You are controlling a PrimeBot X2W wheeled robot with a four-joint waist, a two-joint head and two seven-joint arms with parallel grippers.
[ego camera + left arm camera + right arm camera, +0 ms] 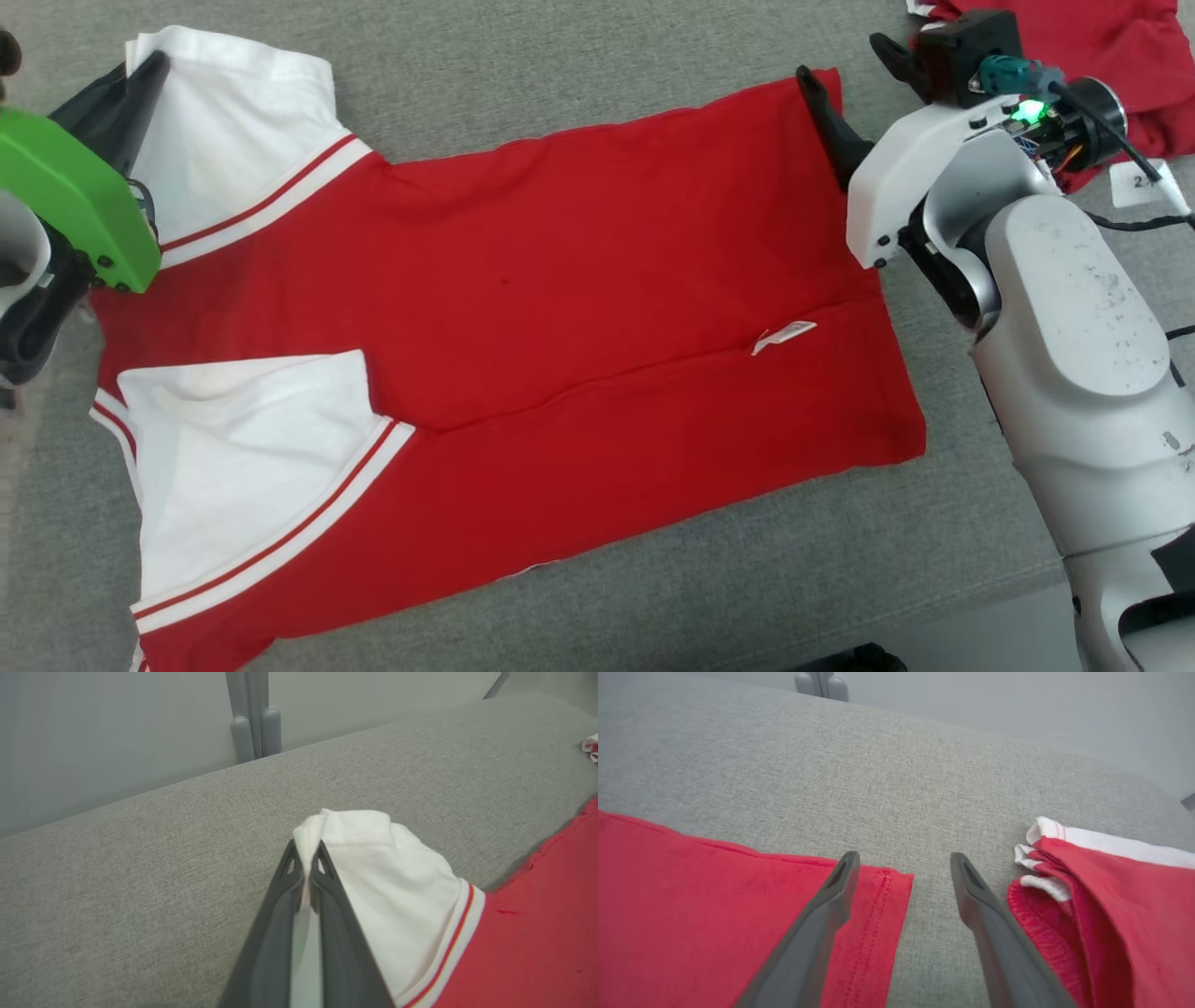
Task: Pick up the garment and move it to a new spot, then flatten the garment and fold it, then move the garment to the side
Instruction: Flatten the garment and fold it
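At the far left, the left fingers (322, 877) are closed tightly on the edge of the upper white sleeve (373, 858), and a fold of the cloth sticks out past their tips. Beside them, the red shirt (560, 280) lies flat, its lower side folded over the body, across the middle of the grey fabric-covered counter (560, 75), with its collar end to the left and its hem to the right. Its lower white sleeve (252, 467) lies folded over the red body, and a small white label (784, 336) shows near the hem. At the upper right corner of the hem, the right fingers (840, 882) stand wide open and hold nothing; one is over the red corner, the other over bare counter. Just to their right lies a second red garment (1111, 896), folded in layers, with white trim.
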